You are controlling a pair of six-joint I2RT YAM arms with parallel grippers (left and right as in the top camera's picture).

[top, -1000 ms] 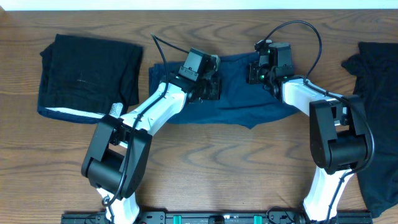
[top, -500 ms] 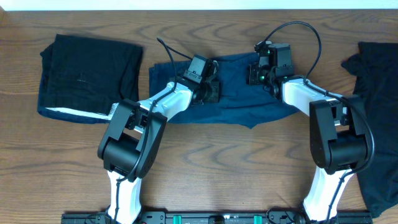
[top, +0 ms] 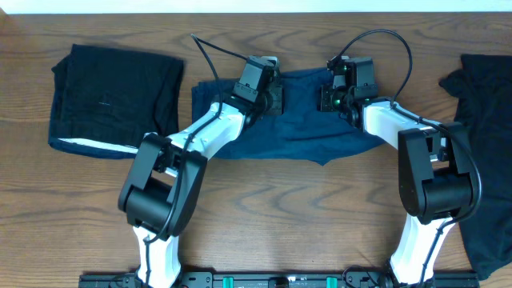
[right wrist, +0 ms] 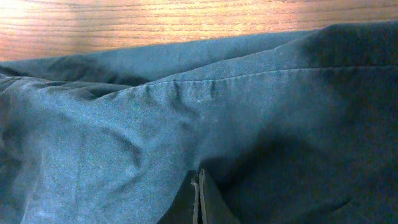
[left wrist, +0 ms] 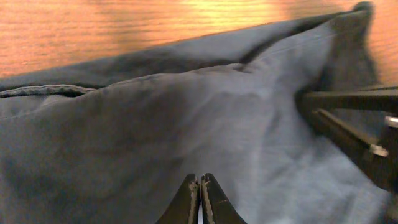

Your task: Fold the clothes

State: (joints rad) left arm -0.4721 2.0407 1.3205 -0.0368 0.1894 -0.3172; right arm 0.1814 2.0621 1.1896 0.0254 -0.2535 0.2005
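I see the navy-blue cloth (top: 308,132) lying rumpled along the middle of the table's (top: 280,216) far edge. A folded black piece (top: 112,92) with a white edge lies toward the far left corner, and another black cloth (top: 484,120) lies at the right edge. My left gripper (left wrist: 200,182) is just above the navy-blue cloth and my right gripper is down on it, both near its far hem, close to each other, each with its fingers pressed together; I cannot tell whether either has fabric caught between them.

Brown wood-grain tabletop (top: 280,208). On it: folded black garment (top: 112,96), white-edged on its near side, at left; wrinkled navy-blue cloth (top: 304,128), centre rear; loose black cloth (top: 488,120), right edge, partly out of frame.
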